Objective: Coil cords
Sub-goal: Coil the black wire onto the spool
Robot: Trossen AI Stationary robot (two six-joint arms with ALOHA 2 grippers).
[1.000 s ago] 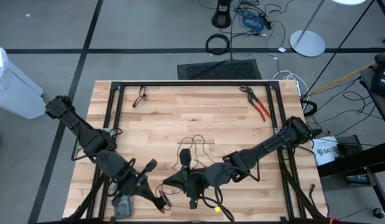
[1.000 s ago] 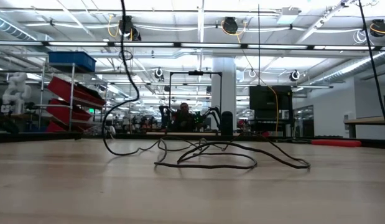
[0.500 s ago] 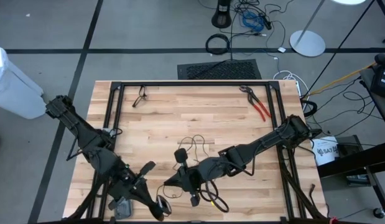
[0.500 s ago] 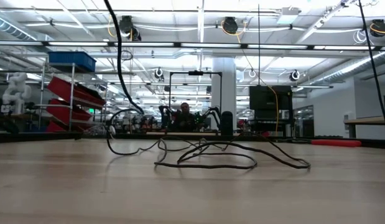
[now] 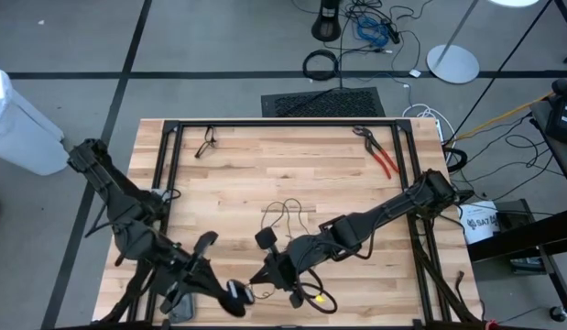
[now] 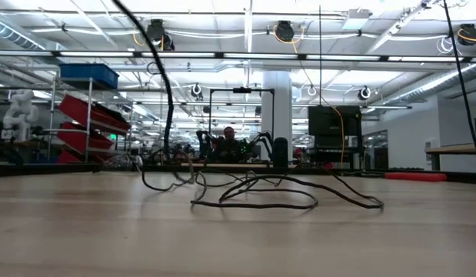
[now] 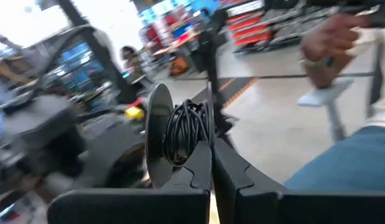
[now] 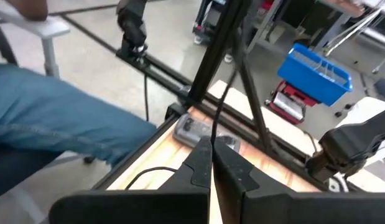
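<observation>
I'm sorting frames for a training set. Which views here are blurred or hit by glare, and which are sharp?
Left wrist view: the background is smeared by motion blur, with blown-out brightness at top left; the cord wound at the left pincer stays fairly sharp. Low view: bright ceiling lights, crisp loops on the table. High view: even light, sharp. Right wrist view: mild softness only.

I see the thin black cord (image 5: 285, 213) lying in loose, tangled loops on the wooden tabletop near its middle, with several turns already wound into a tight bundle (image 7: 187, 129)
</observation>
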